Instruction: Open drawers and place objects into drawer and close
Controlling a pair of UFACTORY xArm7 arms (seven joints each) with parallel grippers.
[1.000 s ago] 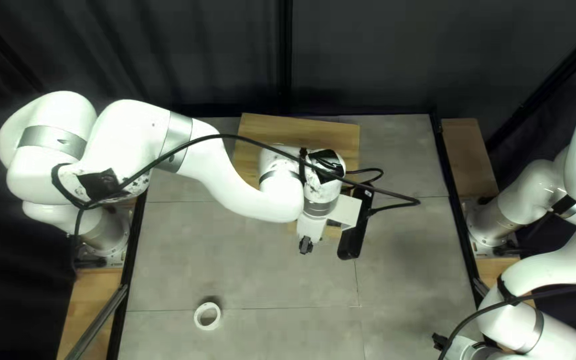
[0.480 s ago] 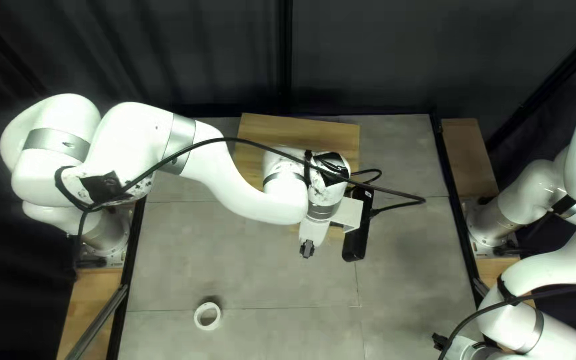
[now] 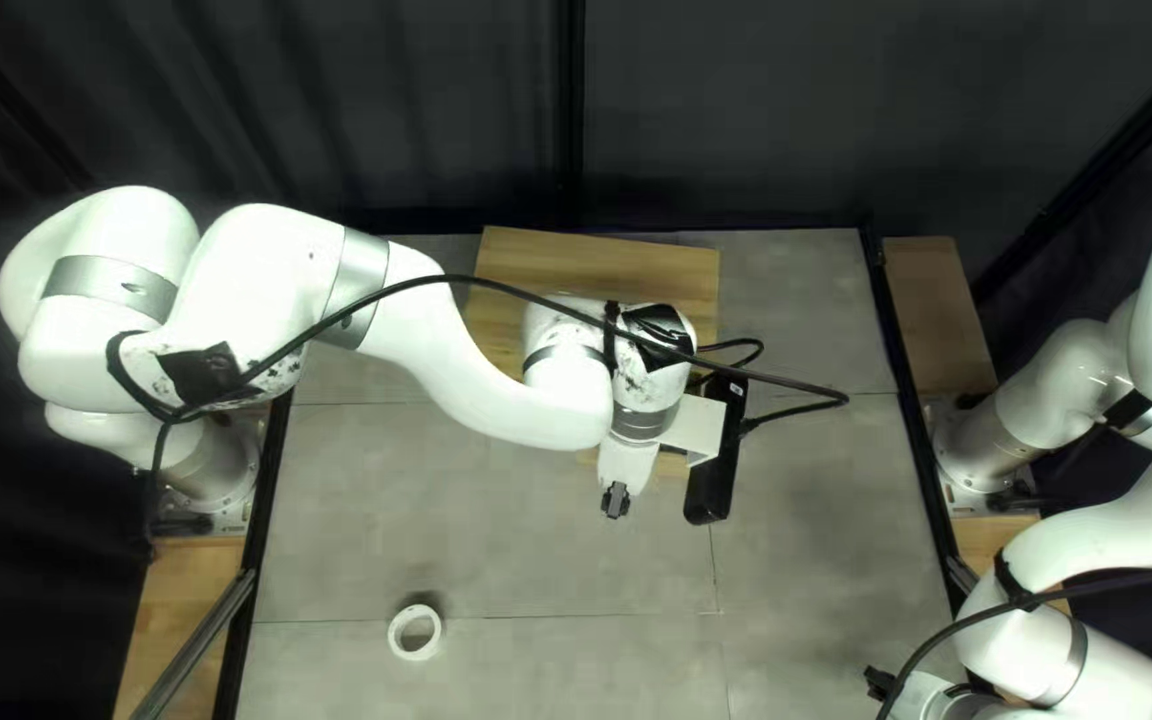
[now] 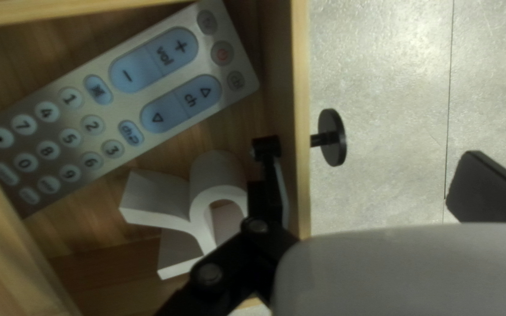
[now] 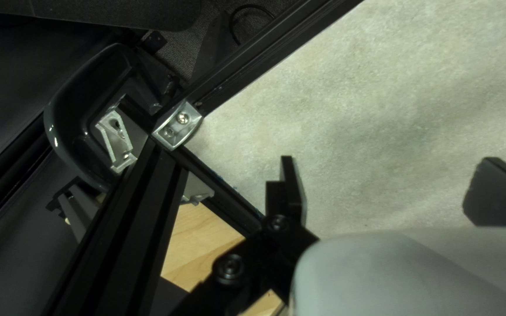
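Tabletop [image 3: 470, 520] spreads below the left gripper [image 3: 615, 504] in the top left view. Behind this gripper, under its raised arm, lies a wooden box [image 3: 590, 258]; the gripper's long black camera is mounted at its side, toward the right arm's base. A white ring [image 3: 395, 632] lies well apart from it, toward the table's near edge and the left arm's base. The right gripper [image 3: 878, 684] is near the table's near right corner.

In the left wrist view, the left gripper is spread wide and grips nothing. One finger [image 4: 269, 181] reaches over the inside of an open drawer [image 4: 301, 99], the other stands outside it, so the drawer's front and its black knob [image 4: 335, 137] come between them. Past the inner finger, in the drawer, lie a remote control [image 4: 130, 88] and, nearer the finger, a curled white piece [image 4: 215, 169].

In the right wrist view, the right gripper is also wide and empty, with a metal bracket [image 5: 177, 126] beyond one finger.
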